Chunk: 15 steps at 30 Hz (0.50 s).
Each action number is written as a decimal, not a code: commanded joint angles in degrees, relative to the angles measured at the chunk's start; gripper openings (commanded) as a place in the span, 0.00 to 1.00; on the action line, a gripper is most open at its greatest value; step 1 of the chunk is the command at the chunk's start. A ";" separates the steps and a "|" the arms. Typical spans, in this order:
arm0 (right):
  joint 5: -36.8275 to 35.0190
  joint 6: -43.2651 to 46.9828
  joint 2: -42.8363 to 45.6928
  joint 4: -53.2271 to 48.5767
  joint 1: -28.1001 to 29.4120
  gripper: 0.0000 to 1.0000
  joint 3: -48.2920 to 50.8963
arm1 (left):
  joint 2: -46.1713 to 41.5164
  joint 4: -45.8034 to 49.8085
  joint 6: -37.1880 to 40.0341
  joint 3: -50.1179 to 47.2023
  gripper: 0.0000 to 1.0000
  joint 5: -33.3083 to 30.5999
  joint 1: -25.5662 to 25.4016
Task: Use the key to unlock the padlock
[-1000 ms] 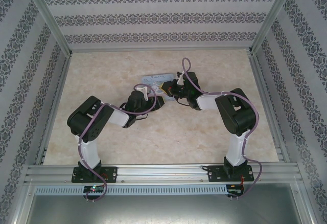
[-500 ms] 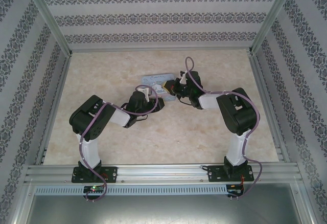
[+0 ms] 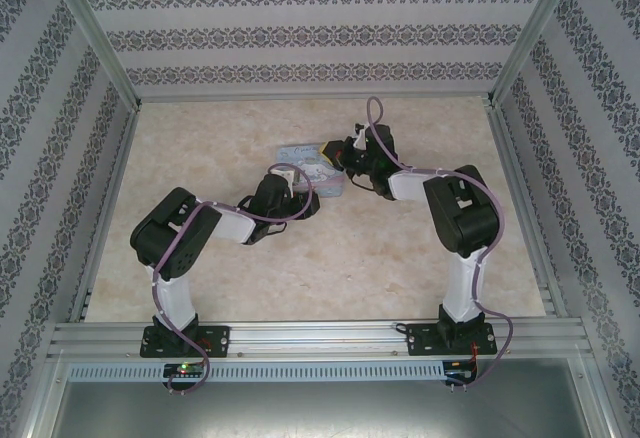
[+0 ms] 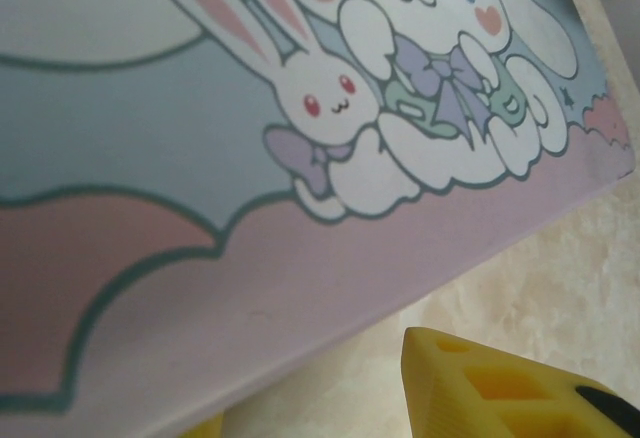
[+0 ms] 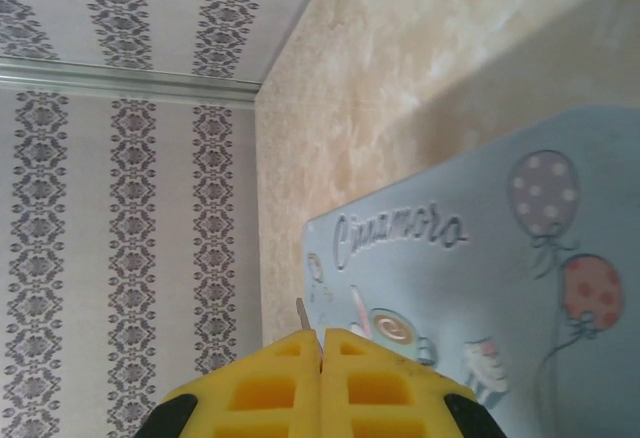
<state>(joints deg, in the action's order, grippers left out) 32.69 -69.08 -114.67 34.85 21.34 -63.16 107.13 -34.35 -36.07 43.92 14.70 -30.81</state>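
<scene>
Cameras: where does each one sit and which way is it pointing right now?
Top external: above and behind the bases, looking down at the table; both arms show, left gripper and right gripper at the tin.
Left wrist: on the left wrist, close over the tin's cartoon lid; a yellow finger shows.
Right wrist: on the right wrist, looking across the lid toward the wall; shut yellow fingers show.
Shared: all three see the tin.
</scene>
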 commanded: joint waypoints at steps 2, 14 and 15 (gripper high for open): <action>0.50 0.43 -2.42 -0.75 -0.42 0.00 -1.66 | -1.31 3.98 4.10 1.44 0.49 -2.54 -0.22; 0.27 0.57 -3.55 -0.47 -0.29 0.00 -0.22 | 0.68 6.02 8.54 3.08 0.49 -5.35 -1.00; 0.27 0.53 -3.65 -0.46 -0.31 0.00 -0.13 | 1.00 6.03 8.68 3.26 0.49 -5.53 -1.14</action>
<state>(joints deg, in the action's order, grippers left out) 33.08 -69.06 -116.79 34.92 21.21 -63.94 107.13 -30.39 -30.09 45.58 11.70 -31.40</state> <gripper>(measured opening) 0.049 0.494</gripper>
